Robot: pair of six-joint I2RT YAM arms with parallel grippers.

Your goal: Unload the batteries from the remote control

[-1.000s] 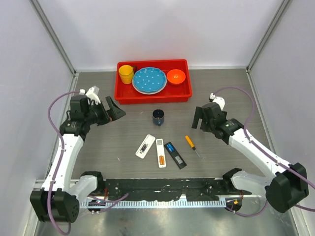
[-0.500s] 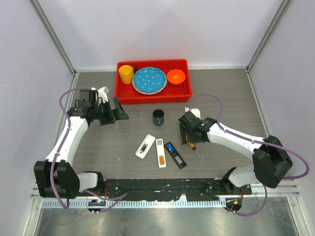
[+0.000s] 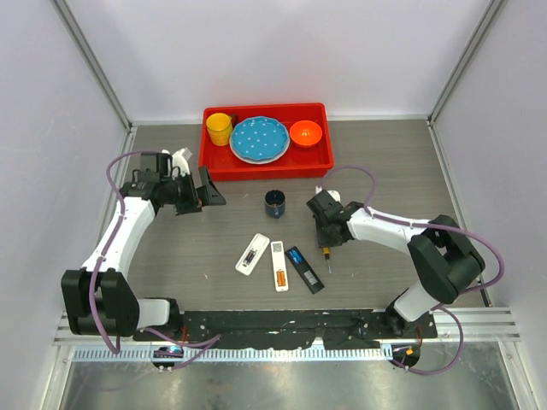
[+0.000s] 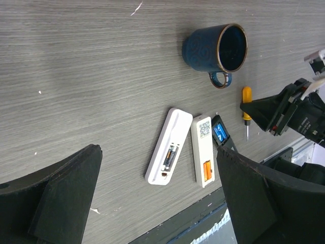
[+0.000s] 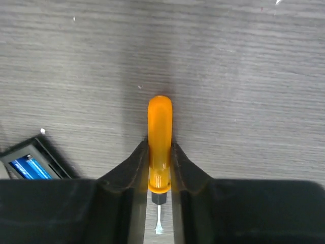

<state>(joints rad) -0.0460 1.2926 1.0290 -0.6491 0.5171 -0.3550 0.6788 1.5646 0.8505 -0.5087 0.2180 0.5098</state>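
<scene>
On the right gripper (image 5: 160, 170) the fingers (image 5: 136, 163) were shut down to a narrow gap on the screwdriver (image 5: 159, 127). Both pads pressed the lower part of its orange handle, the rounded butt stuck out beyond them, and the thin metal tip showed between them on the near side. The tool sat to the right of the blue mug (image 3: 274, 204) and a little nearer the arms' bases; whether it was clear of the table (image 5: 244, 61) could not be told. The left gripper (image 3: 210, 188) hung well to the mug's left, its fingers spread as wide as they go, holding and touching nothing.

On the near side of the mug, just left of the screwdriver, three remotes lay side by side with their bays exposed. The black remote (image 4: 223, 138), closest to the right gripper, held two blue batteries (image 4: 220, 133). The middle white remote (image 4: 203, 147) held two orange batteries (image 4: 208, 170). The left white remote (image 4: 169, 154), farthest from the screwdriver, held dark grey batteries (image 4: 170, 155). No loose cell showed anywhere around the mug.

By that layout the unloading proper had not begun. Only the grasp on the tool was made, and every cell was left to be pried out of its bay.
</scene>
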